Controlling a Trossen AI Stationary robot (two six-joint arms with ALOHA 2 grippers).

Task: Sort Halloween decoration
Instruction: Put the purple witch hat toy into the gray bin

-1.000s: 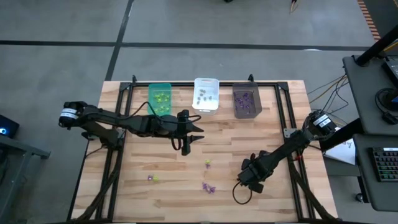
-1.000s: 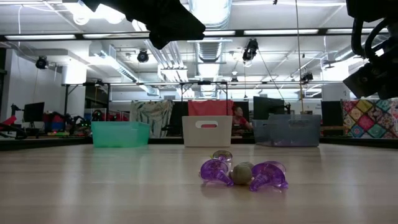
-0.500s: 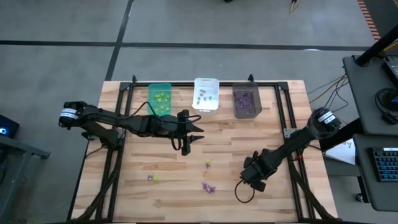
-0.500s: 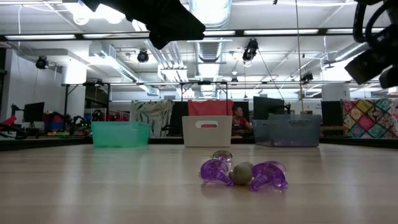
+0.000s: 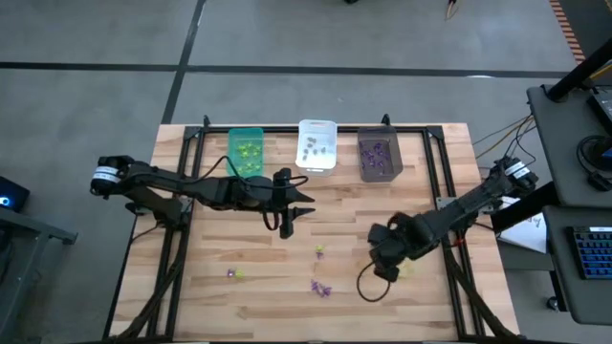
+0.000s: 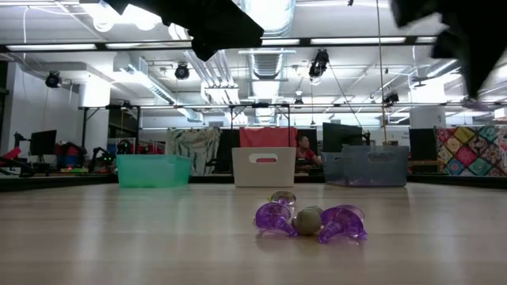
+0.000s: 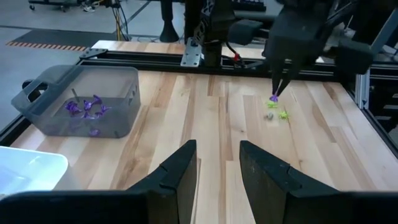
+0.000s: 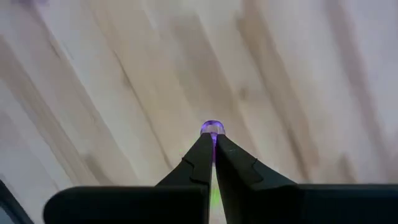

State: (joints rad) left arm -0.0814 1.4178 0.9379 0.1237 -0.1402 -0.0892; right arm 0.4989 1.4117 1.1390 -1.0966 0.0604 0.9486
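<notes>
Our right gripper (image 8: pixel 213 144) pinching a purple trinket (image 8: pixel 212 128) at its fingertips, hanging over the blurred wooden tabletop (image 8: pixel 292 74)

Grey concrete floor (image 5: pixel 96 38) — ceiling striplights (image 6: pixel 372 40), a patchwork quilt (image 6: pixel 471 150) beyond.

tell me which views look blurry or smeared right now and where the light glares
Right wrist view: the table is streaked with motion blur, while the right gripper and its purple trinket stay sharp. Low view: ceiling lights glare, and the arms show as dark shapes. High view: evenly lit.
</notes>
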